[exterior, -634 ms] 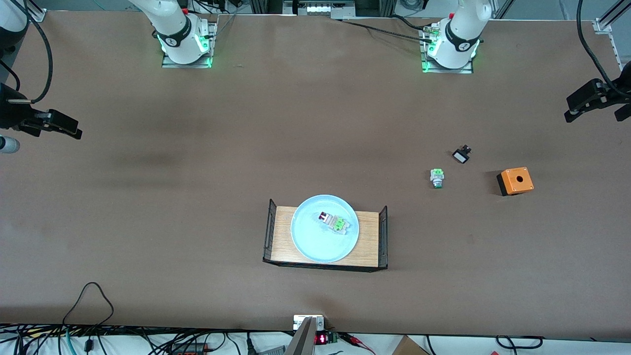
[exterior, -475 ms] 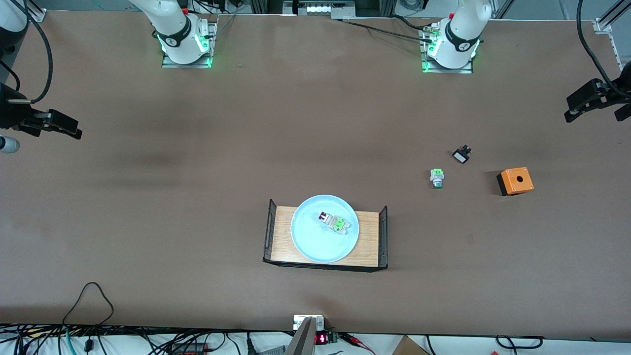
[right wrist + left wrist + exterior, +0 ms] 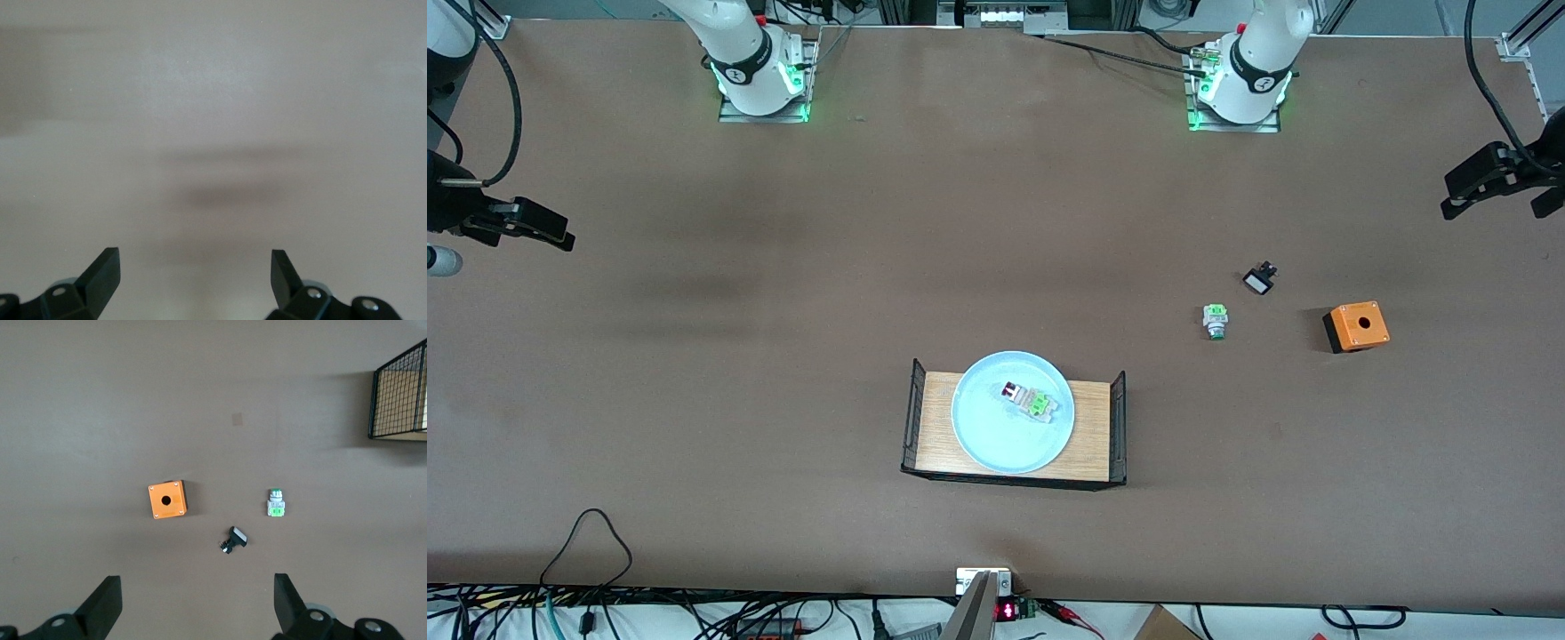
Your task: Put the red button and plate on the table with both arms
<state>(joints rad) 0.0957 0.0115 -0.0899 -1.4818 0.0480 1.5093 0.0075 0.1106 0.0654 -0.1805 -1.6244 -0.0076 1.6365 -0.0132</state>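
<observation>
Lowest in the front view, just below centre, sits the wooden tray (image 3: 1092, 427) with black wire ends; the plate (image 3: 996, 440) rests on it, and the red button (image 3: 1032, 400) lies on the plate, red cap pointing to the upper left of the frame.

Moving up and toward the left arm's end of the table (image 3: 783, 356), 3 small bits lie apart from each other: a green-and-white piece (image 3: 1215, 321), an orange box (image 3: 1356, 326) with 1 hole on top, and a black-and-white piece (image 3: 1259, 281) slightly farther from the camera.

The left gripper (image 3: 1494, 185) hangs at the middle right edge of the frame, fingers (image 3: 103, 605) spread wide, holding nothing; the right gripper (image 3: 511, 222) waits at the middle left edge over bare tabletop, also wide open and empty.
</observation>
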